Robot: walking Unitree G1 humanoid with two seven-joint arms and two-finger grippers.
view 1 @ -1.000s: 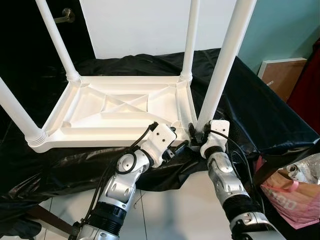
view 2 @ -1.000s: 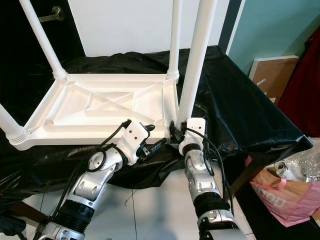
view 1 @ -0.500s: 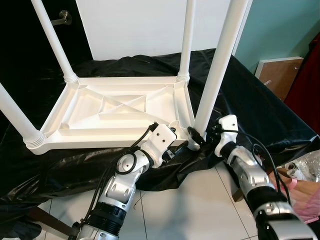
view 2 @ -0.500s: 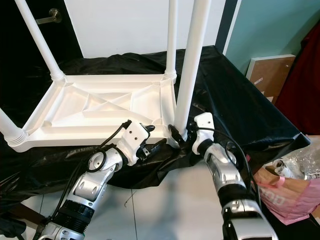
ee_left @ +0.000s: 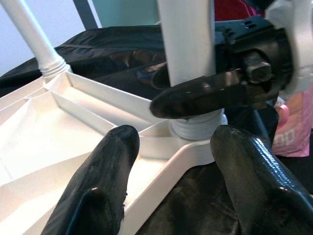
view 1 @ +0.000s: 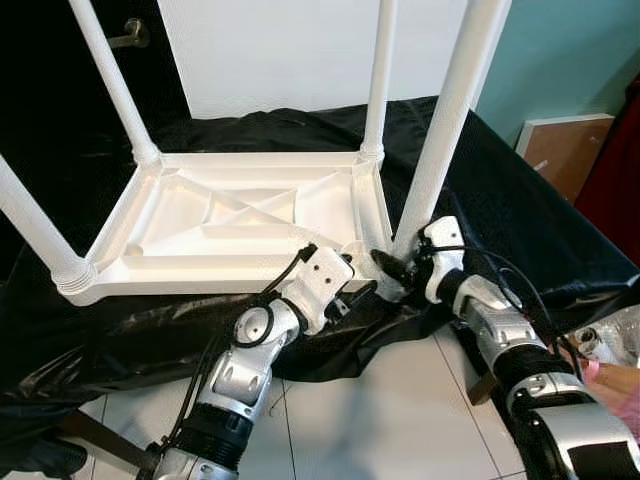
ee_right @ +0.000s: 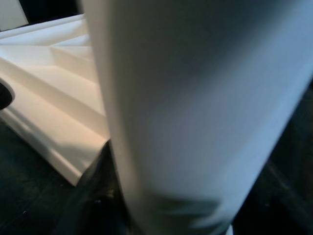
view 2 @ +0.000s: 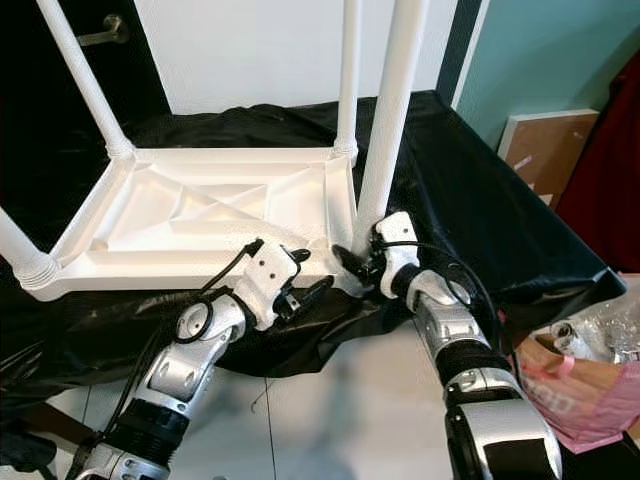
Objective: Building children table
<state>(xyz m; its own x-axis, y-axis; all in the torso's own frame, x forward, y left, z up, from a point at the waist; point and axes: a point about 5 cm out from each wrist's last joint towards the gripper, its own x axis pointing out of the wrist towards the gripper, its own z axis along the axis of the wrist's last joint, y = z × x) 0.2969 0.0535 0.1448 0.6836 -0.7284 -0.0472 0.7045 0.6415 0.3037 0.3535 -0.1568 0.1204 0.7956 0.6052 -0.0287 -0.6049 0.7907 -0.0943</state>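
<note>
A white plastic children's table lies upside down on a black cloth, with its legs pointing up. My right gripper is shut on the base of the near right leg, one black finger lying across its front. In the right wrist view that leg is pressed close against the camera. My left gripper stands open just in front of the same corner, at the table's rim. Its two fingers are spread apart with nothing between them.
The cloth-covered surface drops off at its near edge to a white tiled floor. A pink bag sits at the lower right. A wooden board leans on the teal wall. A door handle shows at the far left.
My right arm has swung from below the leg out to the right, then drawn closer, while its gripper stayed at the leg's base. The left arm has held still.
</note>
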